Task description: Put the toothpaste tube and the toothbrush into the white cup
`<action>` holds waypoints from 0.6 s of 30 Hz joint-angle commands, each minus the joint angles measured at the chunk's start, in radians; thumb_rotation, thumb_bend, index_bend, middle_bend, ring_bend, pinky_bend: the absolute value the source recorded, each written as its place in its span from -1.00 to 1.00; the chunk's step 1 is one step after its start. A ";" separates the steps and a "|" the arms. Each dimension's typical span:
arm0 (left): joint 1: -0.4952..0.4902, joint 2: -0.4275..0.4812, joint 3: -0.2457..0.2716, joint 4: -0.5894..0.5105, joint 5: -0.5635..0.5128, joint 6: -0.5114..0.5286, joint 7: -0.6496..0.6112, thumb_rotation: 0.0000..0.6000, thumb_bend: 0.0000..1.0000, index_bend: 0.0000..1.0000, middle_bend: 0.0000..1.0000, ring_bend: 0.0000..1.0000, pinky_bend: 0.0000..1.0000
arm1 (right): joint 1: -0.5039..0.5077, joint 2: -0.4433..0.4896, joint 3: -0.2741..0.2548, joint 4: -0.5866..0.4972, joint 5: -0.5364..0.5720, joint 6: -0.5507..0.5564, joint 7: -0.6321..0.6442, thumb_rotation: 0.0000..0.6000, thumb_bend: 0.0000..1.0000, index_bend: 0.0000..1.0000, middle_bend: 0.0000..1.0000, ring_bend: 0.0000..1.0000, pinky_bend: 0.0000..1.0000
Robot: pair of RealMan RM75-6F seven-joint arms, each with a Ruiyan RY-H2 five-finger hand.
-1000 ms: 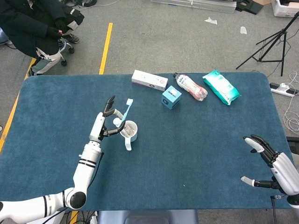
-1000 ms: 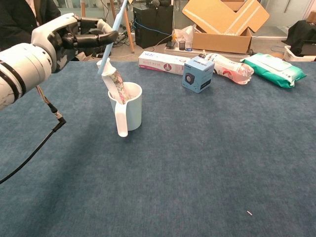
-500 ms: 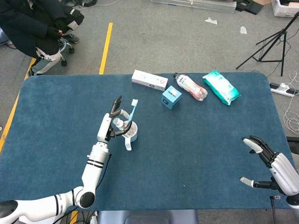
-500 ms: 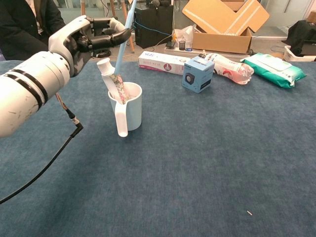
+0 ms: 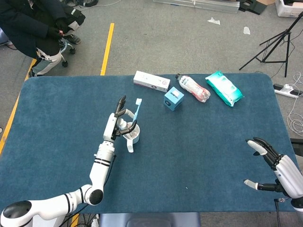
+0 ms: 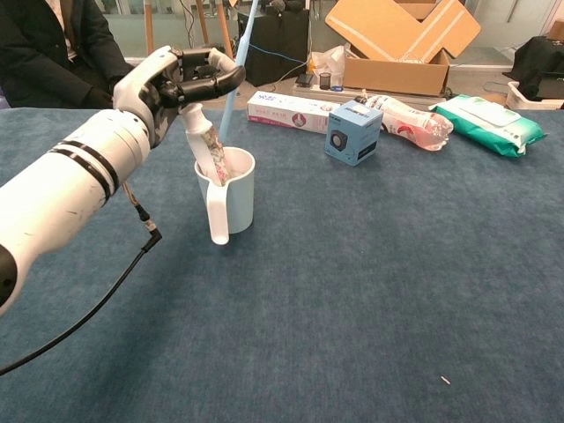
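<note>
The white cup (image 6: 227, 196) sits on the blue table (image 6: 370, 291) with the toothpaste tube (image 6: 205, 145) standing in it, cap up. The left hand (image 6: 172, 84) pinches the light blue toothbrush (image 6: 236, 77), its lower end inside the cup. The right hand (image 5: 274, 165) hangs open and empty, way off to the side. None of the label text is readable.

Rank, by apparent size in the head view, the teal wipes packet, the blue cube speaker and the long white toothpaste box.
1. Teal wipes packet, largest.
2. Long white toothpaste box.
3. Blue cube speaker, smallest.
</note>
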 commanded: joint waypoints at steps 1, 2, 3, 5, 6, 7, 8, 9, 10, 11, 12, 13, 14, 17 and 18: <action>-0.010 -0.022 -0.002 0.036 0.013 -0.001 -0.025 1.00 -0.14 0.08 -1.00 -1.00 -1.00 | 0.000 0.000 0.000 0.001 0.001 -0.001 0.002 1.00 -0.98 -0.90 -0.68 -0.83 -0.19; -0.012 -0.028 -0.001 0.046 0.014 -0.003 -0.032 1.00 -0.14 0.08 -1.00 -1.00 -1.00 | 0.000 0.001 0.000 0.001 0.002 -0.002 0.002 1.00 -0.98 -0.90 -0.68 -0.83 -0.19; -0.014 -0.034 0.000 0.057 0.017 -0.005 -0.043 1.00 -0.14 0.07 -1.00 -1.00 -1.00 | 0.001 0.001 0.000 0.001 0.002 -0.001 0.004 1.00 -0.98 -0.90 -0.68 -0.83 -0.19; -0.015 -0.042 0.002 0.070 0.024 -0.004 -0.056 1.00 -0.14 0.07 -1.00 -1.00 -1.00 | 0.000 0.002 0.001 0.002 0.005 -0.001 0.008 1.00 -0.98 -0.90 -0.68 -0.83 -0.19; -0.015 -0.046 0.003 0.076 0.030 0.000 -0.064 1.00 -0.14 0.07 -1.00 -1.00 -1.00 | 0.000 0.002 0.001 0.002 0.006 -0.001 0.010 1.00 -0.98 -0.90 -0.68 -0.83 -0.19; -0.015 -0.049 0.003 0.079 0.036 0.004 -0.070 1.00 -0.14 0.07 -1.00 -1.00 -1.00 | 0.000 0.003 0.002 0.003 0.006 0.000 0.011 1.00 -0.98 -0.90 -0.68 -0.83 -0.19; -0.015 -0.052 0.005 0.083 0.044 0.011 -0.074 1.00 -0.14 0.07 -1.00 -1.00 -1.00 | 0.000 0.003 0.001 0.004 0.006 0.000 0.013 1.00 -0.98 -0.90 -0.68 -0.83 -0.19; -0.016 -0.053 0.006 0.086 0.049 0.014 -0.075 1.00 -0.14 0.07 -1.00 -1.00 -1.00 | 0.000 0.003 0.001 0.004 0.006 0.001 0.014 1.00 -0.98 -0.90 -0.68 -0.83 -0.19; -0.017 -0.055 0.007 0.088 0.053 0.017 -0.075 1.00 -0.14 0.07 -1.00 -1.00 -1.00 | 0.000 0.003 0.001 0.005 0.006 0.001 0.015 1.00 -0.98 -0.90 -0.68 -0.83 -0.19; -0.016 -0.056 0.007 0.089 0.055 0.019 -0.077 1.00 -0.14 0.07 -1.00 -1.00 -1.00 | 0.000 0.003 0.001 0.005 0.006 0.001 0.016 1.00 -0.98 -0.90 -0.68 -0.83 -0.19; -0.015 -0.056 0.009 0.088 0.058 0.021 -0.079 1.00 -0.14 0.07 -1.00 -1.00 -1.00 | 0.000 0.003 0.001 0.006 0.005 0.001 0.016 1.00 -0.98 -0.90 -0.68 -0.83 -0.19; -0.014 -0.056 0.010 0.087 0.059 0.022 -0.080 1.00 -0.14 0.07 -1.00 -1.00 -1.00 | 0.000 0.003 0.001 0.006 0.005 0.001 0.016 1.00 -0.98 -0.90 -0.68 -0.83 -0.19; -0.012 -0.055 0.011 0.083 0.062 0.023 -0.082 1.00 -0.14 0.07 -1.00 -1.00 -1.00 | 0.000 0.004 0.001 0.006 0.005 0.001 0.016 1.00 -0.98 -0.90 -0.68 -0.83 -0.19; -0.011 -0.049 0.012 0.067 0.072 0.030 -0.079 1.00 -0.14 0.06 -1.00 -1.00 -1.00 | 0.000 0.004 0.001 0.005 0.005 0.000 0.015 1.00 -0.98 -0.90 -0.68 -0.83 -0.19; -0.012 -0.046 0.012 0.060 0.078 0.034 -0.075 1.00 -0.14 0.06 -1.00 -1.00 -1.00 | 0.000 0.004 0.001 0.005 0.004 0.000 0.015 1.00 -0.98 -0.90 -0.68 -0.83 -0.19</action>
